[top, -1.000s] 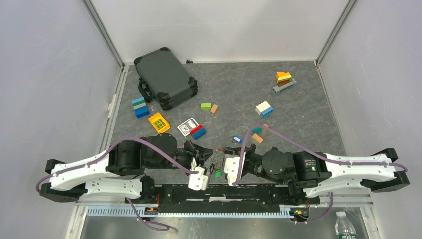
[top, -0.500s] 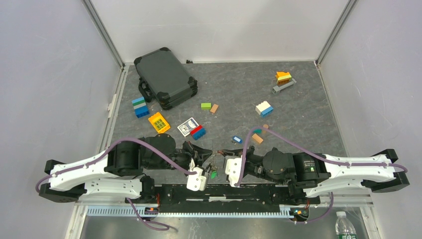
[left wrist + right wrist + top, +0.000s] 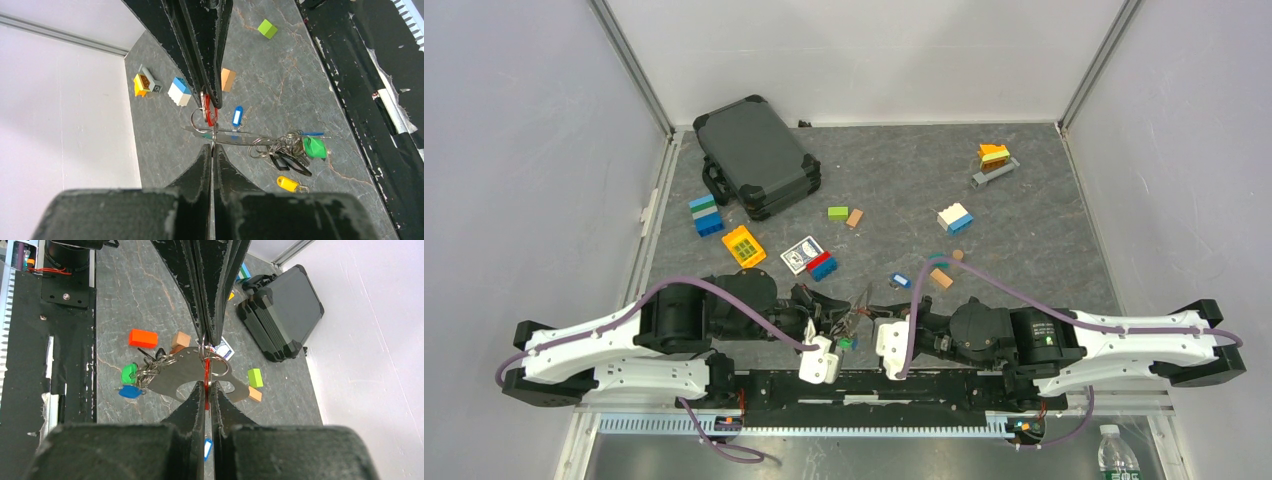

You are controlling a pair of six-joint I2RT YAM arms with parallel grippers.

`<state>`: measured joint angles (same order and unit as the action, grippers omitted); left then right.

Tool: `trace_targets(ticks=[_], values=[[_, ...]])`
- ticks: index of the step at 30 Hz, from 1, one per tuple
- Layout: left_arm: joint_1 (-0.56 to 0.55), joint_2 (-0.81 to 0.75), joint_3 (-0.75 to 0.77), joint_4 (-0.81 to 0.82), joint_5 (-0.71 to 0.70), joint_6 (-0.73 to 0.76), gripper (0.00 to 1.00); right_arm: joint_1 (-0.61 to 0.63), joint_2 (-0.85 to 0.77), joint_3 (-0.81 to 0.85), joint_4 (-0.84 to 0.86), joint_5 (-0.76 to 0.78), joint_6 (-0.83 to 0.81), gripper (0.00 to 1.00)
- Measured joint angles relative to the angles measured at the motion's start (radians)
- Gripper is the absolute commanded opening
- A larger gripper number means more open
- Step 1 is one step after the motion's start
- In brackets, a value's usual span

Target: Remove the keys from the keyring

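At the near edge of the table (image 3: 1024,200), the keyring (image 3: 240,141) is gripped by the closed left claw (image 3: 212,150) and the red key (image 3: 206,371) is pinched by the closed right claw (image 3: 207,387). Slow, steady pulling is advised, the other keys (image 3: 295,150) left hanging.

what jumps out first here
The left gripper and right gripper meet tip to tip at the near edge, the left shut on the keyring, the right on a red key. Other keys bunch at the ring's other end; a dark case sits far left.
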<state>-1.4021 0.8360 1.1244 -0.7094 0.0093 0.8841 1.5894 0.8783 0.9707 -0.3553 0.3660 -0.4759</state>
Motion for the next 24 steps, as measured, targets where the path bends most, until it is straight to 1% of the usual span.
trace_targets(ticks=[15,20,24], values=[[-0.001,-0.013,-0.008,0.007,0.000,-0.001,0.02,0.000,-0.002,-0.053,0.012,0.042,0.002,0.05],[-0.001,-0.031,-0.025,0.032,0.002,-0.005,0.02,0.000,-0.002,-0.053,0.027,0.047,0.008,0.14],[-0.001,-0.047,-0.045,0.063,0.015,-0.017,0.02,0.000,-0.013,-0.060,0.038,0.053,0.011,0.16]])
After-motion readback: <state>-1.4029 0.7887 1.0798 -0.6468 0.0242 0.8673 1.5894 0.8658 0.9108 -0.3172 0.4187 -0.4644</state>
